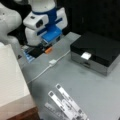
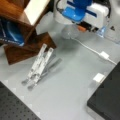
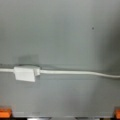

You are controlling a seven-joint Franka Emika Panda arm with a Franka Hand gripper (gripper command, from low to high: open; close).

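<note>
Our hand (image 1: 47, 48) hovers high over the grey surface (image 1: 82, 82), near the white cable (image 3: 75, 72) and its adapter block (image 3: 24, 73); we cannot tell its opening.

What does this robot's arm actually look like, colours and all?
The arm is built of rounded white shells, with a bright blue part mounted at its end in both front views. Small orange pieces show near the gripper, and two orange tips sit at the bottom corners of the wrist view. No markings are readable.
</note>
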